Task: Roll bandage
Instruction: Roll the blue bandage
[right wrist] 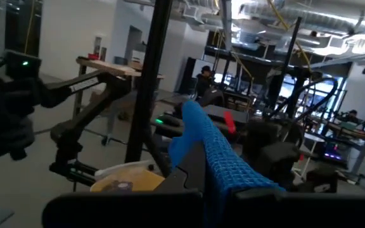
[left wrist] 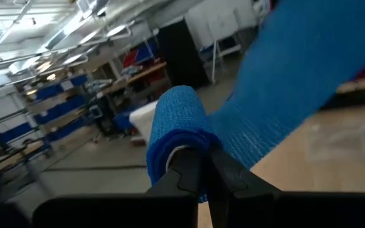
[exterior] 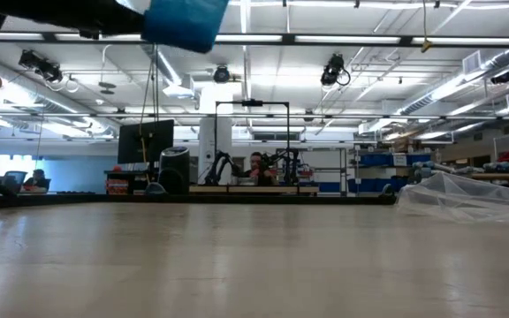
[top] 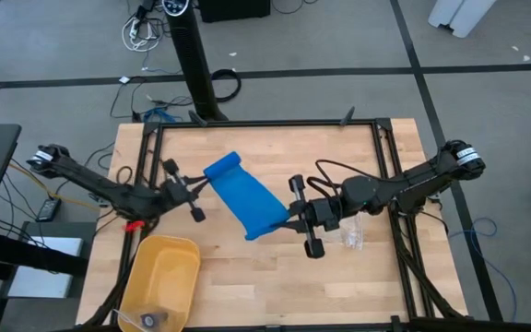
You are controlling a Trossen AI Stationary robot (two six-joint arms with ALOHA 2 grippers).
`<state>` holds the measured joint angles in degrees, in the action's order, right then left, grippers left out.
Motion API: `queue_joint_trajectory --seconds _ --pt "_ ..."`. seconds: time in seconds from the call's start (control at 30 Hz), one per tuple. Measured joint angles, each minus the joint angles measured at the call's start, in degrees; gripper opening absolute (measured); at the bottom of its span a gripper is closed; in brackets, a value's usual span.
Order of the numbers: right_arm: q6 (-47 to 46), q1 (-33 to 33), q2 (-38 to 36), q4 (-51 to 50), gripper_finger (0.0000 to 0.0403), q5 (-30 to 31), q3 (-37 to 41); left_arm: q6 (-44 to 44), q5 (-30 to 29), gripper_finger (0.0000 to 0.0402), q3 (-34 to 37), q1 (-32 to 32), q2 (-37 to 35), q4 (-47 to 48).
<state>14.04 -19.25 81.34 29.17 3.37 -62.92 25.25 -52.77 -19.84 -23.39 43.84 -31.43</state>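
We see the bandage (top: 245,196) as blue woven cloth, matt, mesh-textured. Counter (top: 275,277) is pale wood, smooth satin. Yellow bin (top: 161,277) is glossy plastic. Clear bag (exterior: 467,196) is crinkled plastic film.

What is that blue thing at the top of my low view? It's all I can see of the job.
Observer: The bandage, held in the air between both arms above the table.
Operator: Who holds which end?
Observer: The left gripper is shut on the rolled end; the right gripper is shut on the flat end.
Operator: Anything under it?
Observer: Bare wood. The yellow bin sits at the table's near left, a clear bag by the right gripper.
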Motion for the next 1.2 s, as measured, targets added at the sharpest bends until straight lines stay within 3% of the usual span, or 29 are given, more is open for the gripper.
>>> queue_joint_trajectory --seconds 0.17,0.47,0.63,0.77,0.87,1.2 --pt "0.00 -0.54 0.00 -0.97 0.0000 0.05 0.00 -0.23 2.49 0.0013 0.00 -0.80 -5.30 -0.10" --pt "-0.04 -0.66 0.09 -2.60 0.0000 0.05 0.00 -1.53 0.75 0.0013 0.00 -0.79 -12.03 -0.52" --pt "0.09 -0.72 0.13 -1.41 0.0000 0.05 0.02 -5.12 -1.44 0.0013 0.00 -0.73 -12.71 9.71" --pt "1.43 -0.01 0.13 1.32 0.0000 1.59 0.02 -15.78 -1.51 0.0013 0.04 -0.73 -10.06 21.90" --pt "3.16 1.11 0.13 3.00 0.0000 4.05 0.02 -20.34 -0.24 0.0013 0.04 -1.13 -6.36 25.15" --pt "4.13 9.56 0.04 7.04 0.0000 5.52 0.02 -20.12 6.34 0.0013 0.04 -4.32 8.65 14.12"
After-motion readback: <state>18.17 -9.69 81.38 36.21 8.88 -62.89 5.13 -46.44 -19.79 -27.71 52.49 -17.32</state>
